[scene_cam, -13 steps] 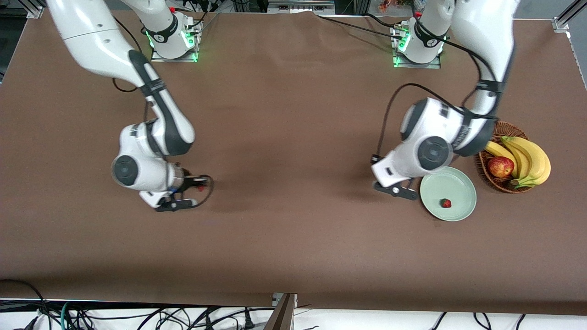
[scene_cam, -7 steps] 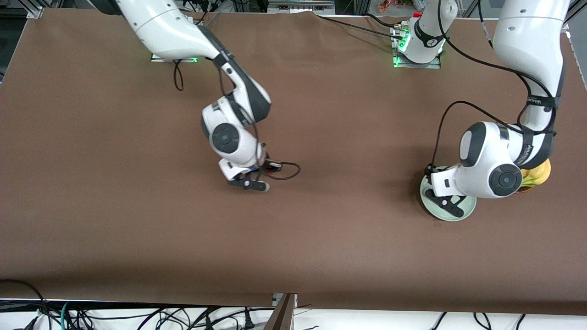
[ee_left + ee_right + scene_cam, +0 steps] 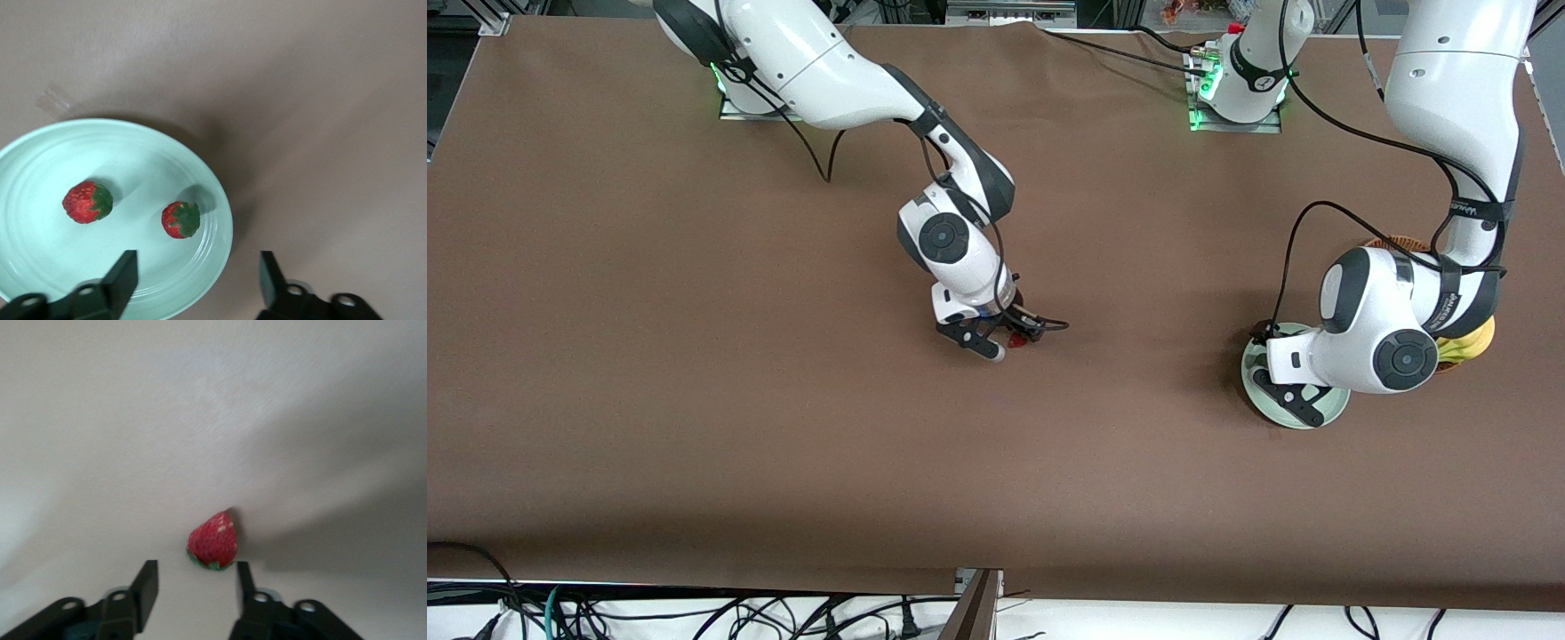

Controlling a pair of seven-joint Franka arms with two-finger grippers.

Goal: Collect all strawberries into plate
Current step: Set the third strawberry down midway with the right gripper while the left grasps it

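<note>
The pale mint-green plate (image 3: 1248, 371) lies near the left arm's end of the table. The left wrist view shows the plate (image 3: 40, 267) holding two strawberries (image 3: 87, 201) (image 3: 181, 219). My left gripper (image 3: 1291, 397) hangs low over the plate and hides both berries in the front view; it (image 3: 197, 277) is open and empty. A third strawberry (image 3: 1016, 339) lies on the brown cloth at mid-table. My right gripper (image 3: 1003, 341) is right at it, open. In the right wrist view the berry (image 3: 213, 541) lies just past the fingertips of that gripper (image 3: 195, 585), not between them.
A brown wicker basket (image 3: 1396, 242) with bananas (image 3: 1472, 341) stands beside the plate, toward the left arm's end, mostly hidden by the left arm. The table is covered in brown cloth (image 3: 694, 400).
My right arm has swung from its own end of the table to the middle, down by the third strawberry. My left arm moved over the plate, which showed one berry a second ago.
</note>
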